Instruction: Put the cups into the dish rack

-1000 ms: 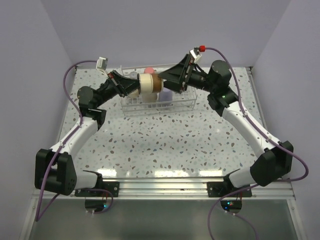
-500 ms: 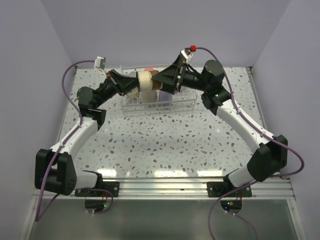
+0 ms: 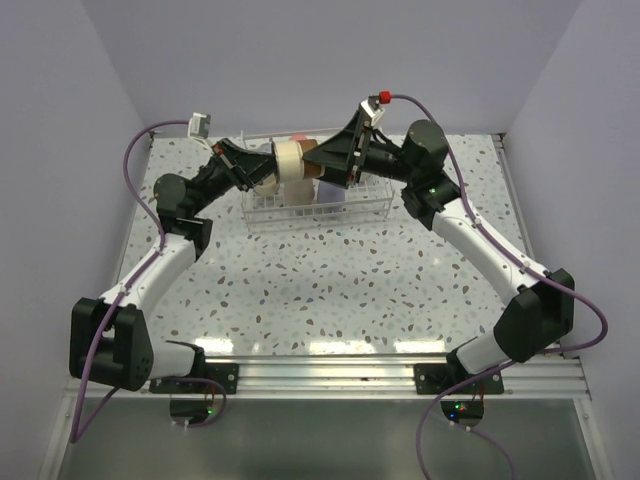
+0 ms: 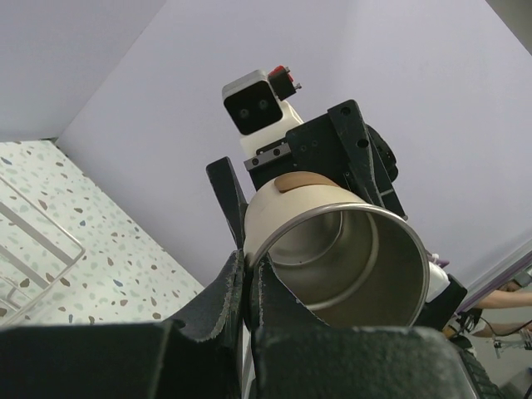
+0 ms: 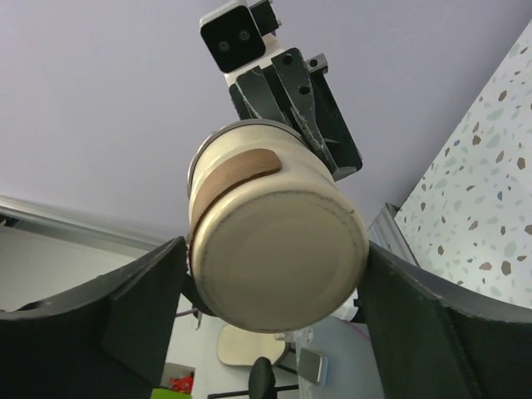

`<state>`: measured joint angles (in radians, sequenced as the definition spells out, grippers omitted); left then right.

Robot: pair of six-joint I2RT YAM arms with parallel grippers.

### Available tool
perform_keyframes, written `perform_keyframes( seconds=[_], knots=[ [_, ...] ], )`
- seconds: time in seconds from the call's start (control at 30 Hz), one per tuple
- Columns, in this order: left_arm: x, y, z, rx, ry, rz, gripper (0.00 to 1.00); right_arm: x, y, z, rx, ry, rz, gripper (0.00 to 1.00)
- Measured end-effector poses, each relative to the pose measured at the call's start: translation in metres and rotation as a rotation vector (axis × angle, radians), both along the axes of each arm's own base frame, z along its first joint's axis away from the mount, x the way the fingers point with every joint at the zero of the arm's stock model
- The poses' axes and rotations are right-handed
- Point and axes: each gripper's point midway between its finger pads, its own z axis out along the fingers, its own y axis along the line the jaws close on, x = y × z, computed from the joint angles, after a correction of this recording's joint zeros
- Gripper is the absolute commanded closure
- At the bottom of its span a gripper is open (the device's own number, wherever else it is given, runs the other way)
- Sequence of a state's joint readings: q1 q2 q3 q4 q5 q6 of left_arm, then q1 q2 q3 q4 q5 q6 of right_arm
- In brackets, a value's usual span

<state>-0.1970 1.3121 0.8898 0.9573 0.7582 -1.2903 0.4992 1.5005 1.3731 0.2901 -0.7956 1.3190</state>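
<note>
The larger beige cup (image 3: pixel 290 160) hangs on its side in the air above the dish rack (image 3: pixel 315 212), between both grippers. My left gripper (image 3: pixel 268 166) is shut on the cup's rim; in the left wrist view its fingers (image 4: pixel 248 278) pinch the steel-lined rim of the cup (image 4: pixel 341 249). My right gripper (image 3: pixel 320 165) is open, and its fingers stand close on either side of the cup's base (image 5: pixel 274 258). I cannot tell whether they touch it. A coral-red cup (image 3: pixel 298 138) and a lavender cup (image 3: pixel 331 190) sit in the rack. A cream cup also stands there, beneath the held cup.
The rack stands at the back middle of the speckled table (image 3: pixel 330 280), close to the rear wall. Its wire bars show in the left wrist view (image 4: pixel 33 241). Purple cables loop from both wrists. A raised rail runs along the table's right edge (image 3: pixel 510 190).
My right gripper has moved slightly left, with its fingers flanking the cup's base. The left gripper lifted the cup slightly, then held still.
</note>
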Motion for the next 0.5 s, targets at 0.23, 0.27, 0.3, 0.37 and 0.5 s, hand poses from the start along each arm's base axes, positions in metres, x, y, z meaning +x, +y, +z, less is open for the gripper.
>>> perform_keyframes(
  seconds=[0.23, 0.27, 0.3, 0.37, 0.5],
  knots=[
    [0.0004, 0.0002, 0.0, 0.0, 0.001, 0.002, 1.0, 0.0002, -0.0002, 0.0047, 0.015, -0.012, -0.003, 0.03],
    [0.0004, 0.0002, 0.0, -0.001, 0.001, 0.002, 1.0, 0.0006, -0.0003, 0.0049, 0.016, -0.012, -0.005, 0.06],
    [0.0005, 0.0002, 0.0002, -0.001, 0.0, 0.003, 1.0, 0.0014, -0.0003, 0.0052, 0.018, -0.009, -0.009, 0.06],
    [0.0007, 0.0004, 0.0004, -0.002, 0.0, 0.004, 1.0, 0.0026, -0.0004, 0.0056, 0.02, -0.006, -0.016, 0.07],
    [0.0003, 0.0005, 0.0011, -0.002, -0.006, 0.004, 1.0, 0.0061, -0.0008, 0.0071, 0.027, 0.003, -0.036, 0.09]
  ],
)
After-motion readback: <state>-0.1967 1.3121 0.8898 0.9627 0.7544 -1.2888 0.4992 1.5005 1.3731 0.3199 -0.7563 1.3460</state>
